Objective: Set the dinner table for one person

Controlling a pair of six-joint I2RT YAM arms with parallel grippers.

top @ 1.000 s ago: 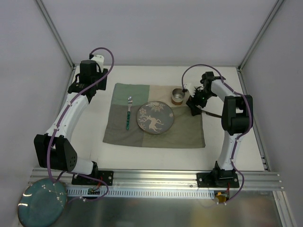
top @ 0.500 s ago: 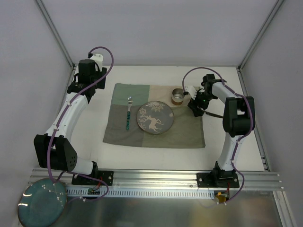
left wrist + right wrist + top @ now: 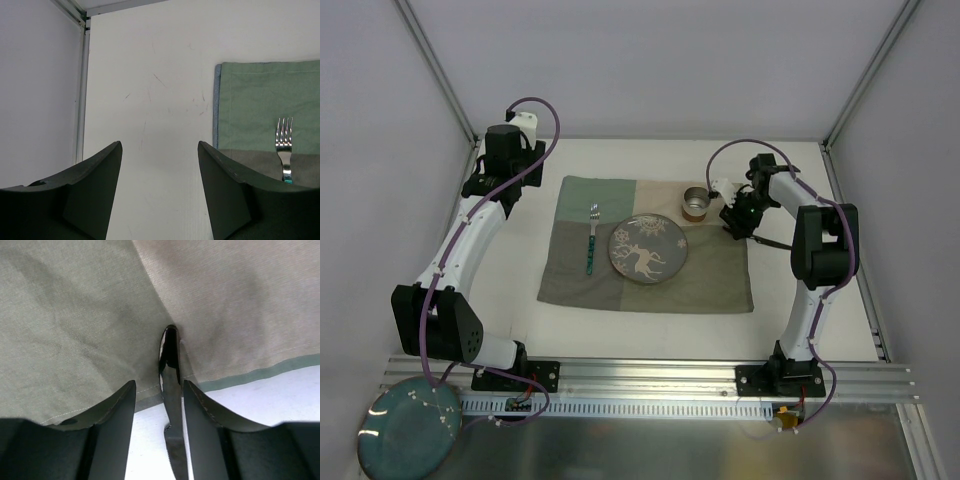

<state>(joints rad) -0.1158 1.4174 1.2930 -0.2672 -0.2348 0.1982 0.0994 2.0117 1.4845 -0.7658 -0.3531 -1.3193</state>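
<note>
The white dinner table (image 3: pixel 650 160) carries a green-and-beige cloth mat (image 3: pixel 710 280). On the mat lie a fork (image 3: pixel 591 240), a reindeer plate (image 3: pixel 647 249) and a small metal cup (image 3: pixel 695 202). A dark knife (image 3: pixel 772 243) lies across the mat's right edge. My right gripper (image 3: pixel 733 225) is low over it. In the right wrist view the knife (image 3: pixel 172 410) lies between the open fingers of the right gripper (image 3: pixel 159 383), close to the right one, its tip on the mat (image 3: pixel 75 315). My left gripper (image 3: pixel 160 145) is open and empty over bare table (image 3: pixel 150 75), left of the fork (image 3: pixel 284 145).
A teal plate (image 3: pixel 408 428) sits off the table at the near left, beside the arm rail. Aluminium frame posts (image 3: pixel 440 70) rise at the far corners. The table's left edge bar (image 3: pixel 80 100) is close to my left gripper.
My right gripper has barely moved. The knife, the plate, the fork and the left arm have not moved.
</note>
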